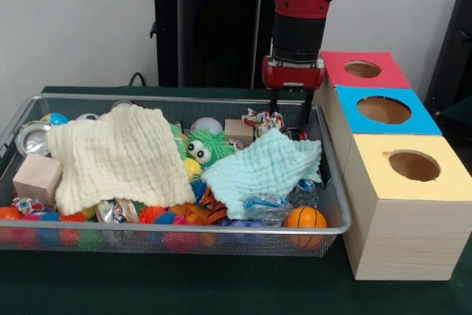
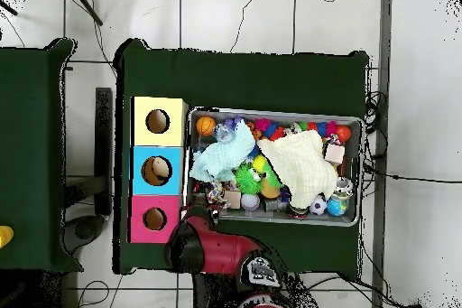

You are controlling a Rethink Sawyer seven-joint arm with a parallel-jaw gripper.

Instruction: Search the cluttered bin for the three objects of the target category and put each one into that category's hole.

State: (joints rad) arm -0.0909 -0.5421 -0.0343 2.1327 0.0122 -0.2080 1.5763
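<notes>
One wire bin (image 1: pixel 335 182) on a green table (image 1: pixel 221 285), heaped with toys. Two cloths on top: a cream cloth (image 1: pixel 122 156) over the left half, a pale blue cloth (image 1: pixel 265 167) right of centre. Between them, one green fuzzy toy (image 1: pixel 205 147) with two googly eyes. One wooden block (image 1: pixel 37 177) at the left wall, a second block (image 1: pixel 238 130) toward the back. One small basketball (image 1: pixel 305 218) in the front right corner; one white ball (image 1: pixel 207 125) behind the fuzzy toy. One knotted rope toy (image 1: pixel 264 119) near the back wall.

Beside the bin, three boxes in a row, one hole each: yellow box (image 1: pixel 413 167) nearest, blue box (image 1: pixel 383 111) in the middle, pink box (image 1: pixel 363 70) farthest.

One gripper (image 1: pixel 290 112) low over the bin's back right corner, just beside the rope toy; jaws apart, two fingers (image 1: pixel 304 111) straight down, holding nothing. Cannot tell which toys are the target category.
</notes>
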